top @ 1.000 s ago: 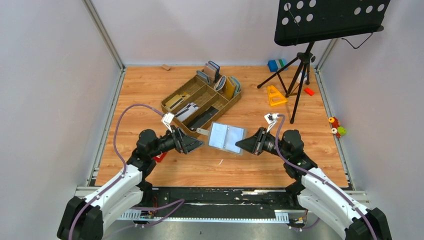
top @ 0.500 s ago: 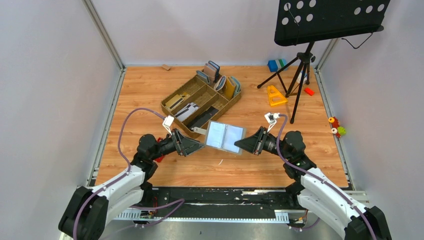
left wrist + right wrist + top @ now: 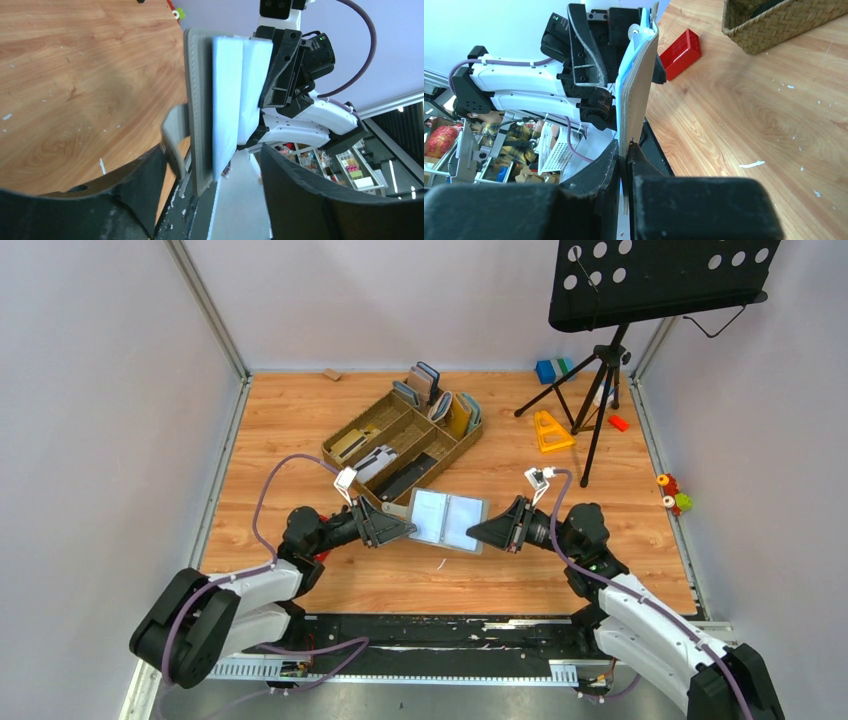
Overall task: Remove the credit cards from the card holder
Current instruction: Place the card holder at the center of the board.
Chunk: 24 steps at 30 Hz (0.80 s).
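The card holder (image 3: 448, 519) is open, its light blue-grey inside faces up, held well above the table in the middle. My right gripper (image 3: 480, 531) is shut on its right edge; the right wrist view shows the jaws (image 3: 626, 156) pinching the grey cover (image 3: 640, 85) edge-on. My left gripper (image 3: 404, 530) is open at the holder's left edge. In the left wrist view the holder (image 3: 199, 100) stands edge-on between my spread fingers (image 3: 215, 157), with no finger touching it. I can make out no separate card.
A brown compartment tray (image 3: 352, 429) with upright wallets stands just behind the holder. A red block (image 3: 318, 556) lies by my left arm. A music stand's tripod (image 3: 598, 390) and a yellow wedge (image 3: 551, 431) are at the back right.
My left gripper has moved slightly right, at the holder's left edge. The right gripper has kept its hold, and the holder has shifted slightly left.
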Tool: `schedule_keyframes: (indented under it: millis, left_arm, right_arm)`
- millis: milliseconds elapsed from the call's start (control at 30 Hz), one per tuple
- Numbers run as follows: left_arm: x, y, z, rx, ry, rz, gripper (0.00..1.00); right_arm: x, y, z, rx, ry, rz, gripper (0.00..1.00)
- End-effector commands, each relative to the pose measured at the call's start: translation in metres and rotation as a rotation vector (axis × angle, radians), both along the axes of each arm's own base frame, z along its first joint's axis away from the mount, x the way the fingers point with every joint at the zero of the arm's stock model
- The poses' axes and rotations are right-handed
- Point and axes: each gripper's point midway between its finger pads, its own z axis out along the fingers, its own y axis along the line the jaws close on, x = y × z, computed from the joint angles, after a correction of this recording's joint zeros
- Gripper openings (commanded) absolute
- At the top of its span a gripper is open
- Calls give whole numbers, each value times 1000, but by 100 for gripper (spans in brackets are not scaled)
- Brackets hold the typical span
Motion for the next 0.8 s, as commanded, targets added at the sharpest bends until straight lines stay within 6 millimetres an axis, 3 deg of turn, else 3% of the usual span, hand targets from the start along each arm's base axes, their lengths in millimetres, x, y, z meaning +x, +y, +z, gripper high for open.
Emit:
schedule_keyframes:
  millis: [0,133,300,467,767]
  left_arm:
    - [4,-6,34,-92,-88,-21,68]
    - [3,-10,36,-110,-94,-45,42]
    - [5,-15,32,-115,-85,-57,31]
    - [2,-28,30,-98,-93,-96,5]
    - [3,-45,18,-37,-75,-112,0]
  right_arm:
    - [-5,1,9,37,-29,26,0]
    - [-5,1,0,12,-2,29,0]
    - [-4,5,-10,-20,33,61,0]
    - [-2,10,-16,-34,62,92,0]
    - [6,18,-16,-26,75,107,0]
